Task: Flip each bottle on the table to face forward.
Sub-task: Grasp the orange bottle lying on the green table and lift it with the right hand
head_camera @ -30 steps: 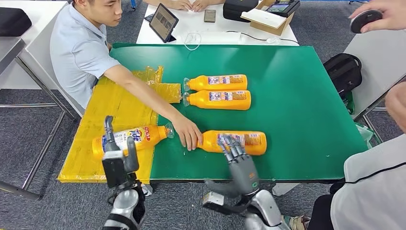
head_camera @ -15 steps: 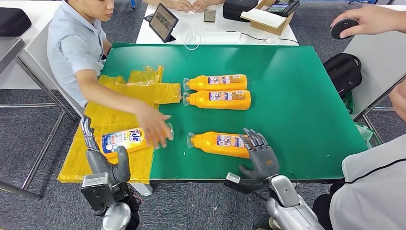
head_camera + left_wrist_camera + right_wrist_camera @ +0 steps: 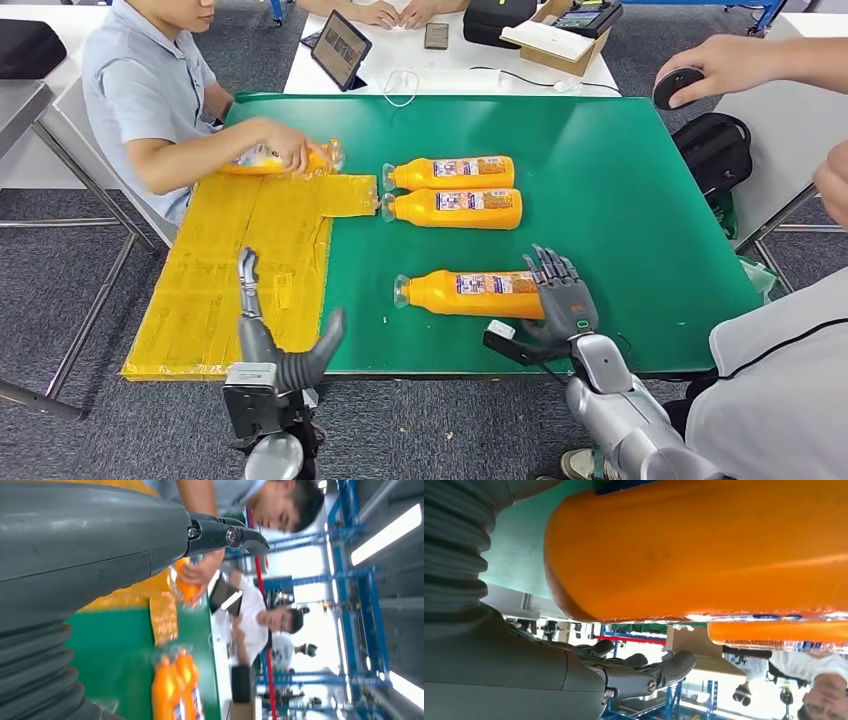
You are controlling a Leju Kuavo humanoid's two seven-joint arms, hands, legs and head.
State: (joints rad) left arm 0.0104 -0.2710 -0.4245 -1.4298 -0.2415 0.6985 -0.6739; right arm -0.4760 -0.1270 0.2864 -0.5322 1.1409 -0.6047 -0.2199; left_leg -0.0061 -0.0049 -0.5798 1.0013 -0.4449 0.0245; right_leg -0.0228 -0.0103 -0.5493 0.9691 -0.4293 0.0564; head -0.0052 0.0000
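Three orange bottles lie on their sides on the green table (image 3: 640, 200), caps to the left. Two lie side by side at the middle, the far bottle (image 3: 448, 172) and the second bottle (image 3: 455, 208); the left wrist view shows this pair (image 3: 172, 687). The near bottle (image 3: 470, 294) (image 3: 704, 550) lies by the front edge. My right hand (image 3: 562, 300) (image 3: 574, 675) is at its base, fingers spread, holding nothing. My left hand (image 3: 275, 345) (image 3: 100, 555) hangs open at the front edge of the yellow sheet (image 3: 230, 270). A seated person holds a fourth bottle (image 3: 270, 158) (image 3: 189, 587) above the sheet's far end.
A white table (image 3: 450, 60) behind carries a tablet (image 3: 341, 45), a phone and a cardboard box (image 3: 560, 30). A person's hand (image 3: 715, 65) holds a dark round object at the right. Another person stands close at the right edge. A black bag (image 3: 718, 150) lies on the floor.
The seated person lifted the labelled bottle off the yellow sheet and carried it to the sheet's far end. My right hand slid right to the near bottle's base. My left hand moved right.
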